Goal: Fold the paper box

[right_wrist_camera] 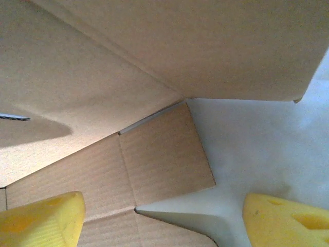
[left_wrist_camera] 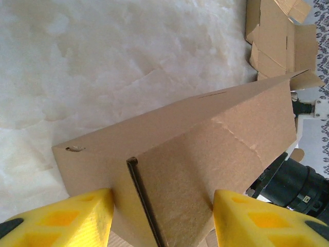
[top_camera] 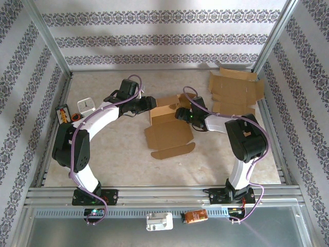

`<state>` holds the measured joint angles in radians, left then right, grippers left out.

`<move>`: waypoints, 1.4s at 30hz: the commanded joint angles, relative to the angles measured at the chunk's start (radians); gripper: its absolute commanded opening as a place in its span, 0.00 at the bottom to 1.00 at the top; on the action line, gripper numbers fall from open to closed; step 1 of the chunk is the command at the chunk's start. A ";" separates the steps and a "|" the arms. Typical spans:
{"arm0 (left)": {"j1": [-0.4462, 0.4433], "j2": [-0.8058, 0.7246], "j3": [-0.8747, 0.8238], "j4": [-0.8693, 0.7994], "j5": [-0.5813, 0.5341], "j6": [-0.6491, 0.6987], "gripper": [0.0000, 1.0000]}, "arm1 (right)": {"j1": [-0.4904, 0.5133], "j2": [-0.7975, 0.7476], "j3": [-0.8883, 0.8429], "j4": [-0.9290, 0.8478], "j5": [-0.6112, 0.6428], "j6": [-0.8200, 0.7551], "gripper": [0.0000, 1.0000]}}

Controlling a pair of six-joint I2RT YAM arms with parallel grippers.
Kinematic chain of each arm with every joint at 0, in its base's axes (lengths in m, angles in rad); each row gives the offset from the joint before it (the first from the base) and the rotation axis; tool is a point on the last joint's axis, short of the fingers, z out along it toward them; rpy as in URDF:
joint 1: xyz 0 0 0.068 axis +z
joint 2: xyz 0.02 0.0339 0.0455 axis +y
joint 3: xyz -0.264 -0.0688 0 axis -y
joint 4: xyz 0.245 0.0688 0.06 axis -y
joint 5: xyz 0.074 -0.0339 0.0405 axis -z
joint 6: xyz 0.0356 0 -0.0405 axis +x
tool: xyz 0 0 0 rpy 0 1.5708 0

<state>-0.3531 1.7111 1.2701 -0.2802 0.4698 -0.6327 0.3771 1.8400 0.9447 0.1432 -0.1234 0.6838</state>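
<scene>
Box: brown corrugated cardboard box (top_camera: pixel 168 135), partly folded (front flaps flat).
Left gripper (left_wrist_camera: pixel 163 216): box wall is pinched between jaws.
Right gripper (right_wrist_camera: pixel 163 218): jaws are spread over flap.

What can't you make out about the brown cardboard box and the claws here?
- Top external: fingertips of the left claw, hidden beneath the claw's own black body.
- Right wrist: most of the box, cut off by the frame edges around the open right claw.
- Left wrist: the box's inside, hidden by its own folded wall.
</scene>
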 commanded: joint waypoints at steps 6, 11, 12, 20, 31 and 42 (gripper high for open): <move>0.011 0.031 0.017 -0.019 0.022 0.017 0.53 | 0.005 0.111 0.024 0.189 -0.052 0.008 0.79; 0.015 0.030 0.014 -0.018 0.021 0.019 0.53 | 0.006 0.153 -0.010 0.385 -0.078 0.067 0.73; 0.016 0.029 0.014 -0.017 0.020 0.018 0.53 | 0.006 0.159 -0.008 0.405 -0.083 0.075 0.70; 0.026 0.028 0.012 -0.026 0.019 0.028 0.53 | 0.026 0.132 -0.009 0.437 -0.048 0.041 0.53; 0.040 0.016 0.009 -0.033 0.012 0.030 0.53 | 0.023 0.035 -0.053 0.437 -0.067 0.013 0.39; 0.041 0.031 0.014 -0.020 0.026 0.016 0.53 | 0.059 0.043 -0.060 0.434 -0.248 -0.005 0.39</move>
<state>-0.3176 1.7180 1.2705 -0.2790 0.4896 -0.6289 0.4198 1.8599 0.8745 0.5358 -0.2886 0.6991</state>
